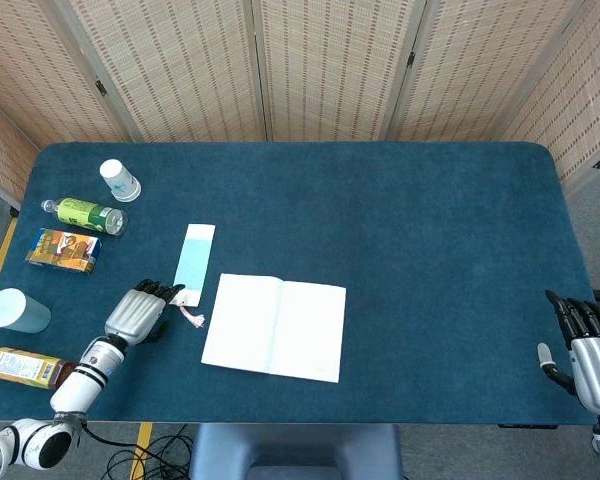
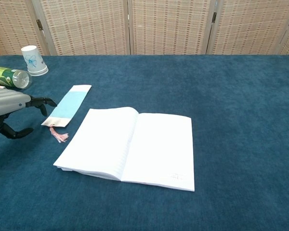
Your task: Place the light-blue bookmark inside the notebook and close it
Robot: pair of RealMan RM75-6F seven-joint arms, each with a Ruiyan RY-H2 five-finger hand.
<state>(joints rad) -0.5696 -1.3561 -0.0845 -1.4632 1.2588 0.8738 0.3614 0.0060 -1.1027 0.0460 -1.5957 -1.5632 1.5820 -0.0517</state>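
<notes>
**Left hand beside the near end of the bookmark, notebook lying open**

The left hand (image 1: 137, 313) is low over the blue table (image 1: 410, 220), near the robot's edge on the left side. It holds nothing. Its dark fingers (image 2: 42, 101) are stretched forward and a little apart, and the thumb is curved below them. The fingertips reach to the near end of the light-blue bookmark (image 1: 193, 262); if they touch it or only stand just beside it, the views do not show clearly.

The bookmark lies flat, going away from the fingertips toward the far side of the table. A small pink tassel (image 2: 60, 136) hangs from its near end, just to the right of the fingers. To the right of the hand, a bit beyond the tassel, the notebook (image 1: 275, 326) lies open with two white pages up. The bookmark is outside of it, beside its left page and not touching it.

On the other side of the hand, to its left, stand several things: a white paper cup (image 1: 120, 180) farthest away, then a green bottle (image 1: 85, 215) on its side, a small colourful box (image 1: 64, 250), a pale blue bottle (image 1: 17, 310) and an amber bottle (image 1: 18, 366) nearest to the arm.

The right hand (image 1: 587, 355) is well apart, at the near right corner of the table. It is empty, with the fingers straight and close beside each other
</notes>
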